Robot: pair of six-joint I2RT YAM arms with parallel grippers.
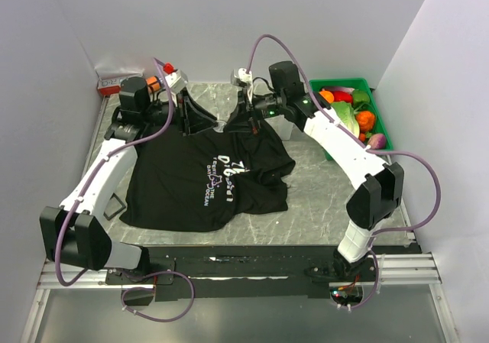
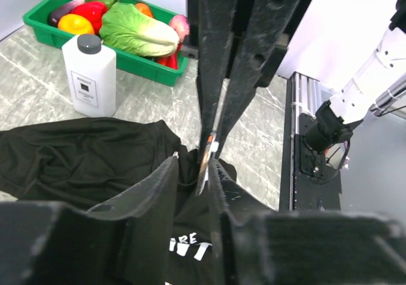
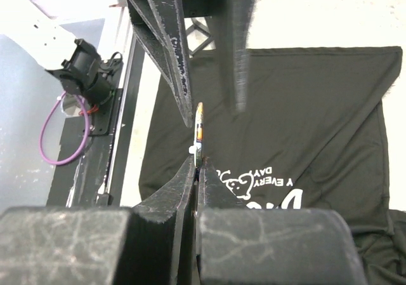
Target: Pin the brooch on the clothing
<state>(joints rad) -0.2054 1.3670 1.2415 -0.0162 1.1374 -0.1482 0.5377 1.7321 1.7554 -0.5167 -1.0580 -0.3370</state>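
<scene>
While the black T-shirt lies spread on the worktop, both sets of jaws hover at its far edge. Left wrist: left jaws narrowly apart above the T-shirt, brooch at their gap. Right wrist: right jaws pinched on the brooch, T-shirt behind.

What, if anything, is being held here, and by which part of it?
The right gripper holds the brooch, its fingers shut on one end while the other end sticks out free. The left gripper is open and grips nothing.
</scene>
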